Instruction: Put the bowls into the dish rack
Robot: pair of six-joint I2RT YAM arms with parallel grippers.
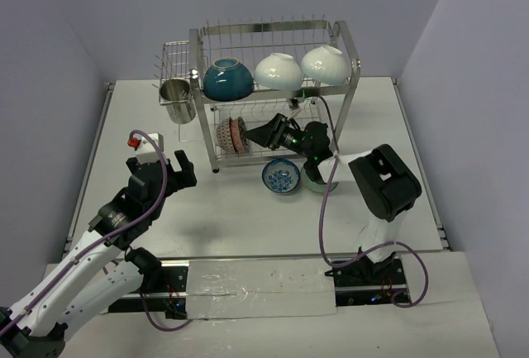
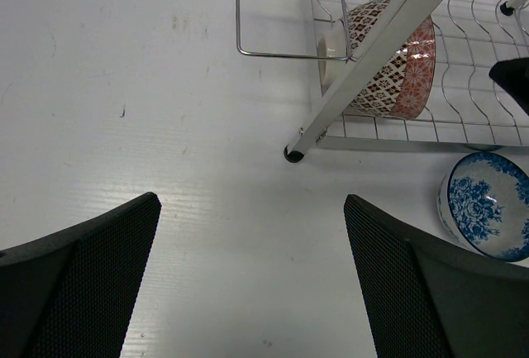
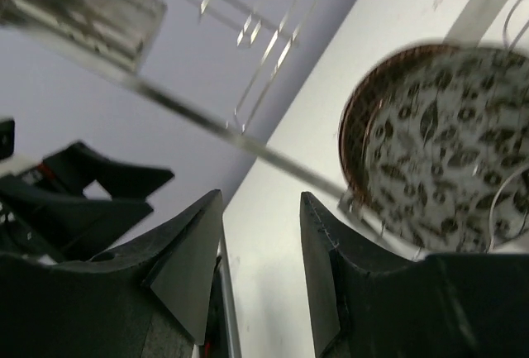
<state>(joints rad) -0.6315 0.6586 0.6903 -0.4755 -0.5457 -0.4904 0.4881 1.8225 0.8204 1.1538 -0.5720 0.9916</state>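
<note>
Left claw spread wide, empty, above worktop. Red patterned bowl on edge in dish rack lower tier. Right claw just beside it, fingers parted, pinching nothing. Blue-white bowl mouth-up on worktop, just in front of rack, to my left claw's right and nearer the right claw. Pale green bowl touching it, half hidden. No readable labels.

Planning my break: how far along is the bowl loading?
Racked: teal bowl, two white bowls on the upper tier of the dish rack, red patterned bowl below. In hand: nothing; right gripper open near that bowl, left gripper open. Remaining: blue-white bowl and pale green bowl on the table.
</note>
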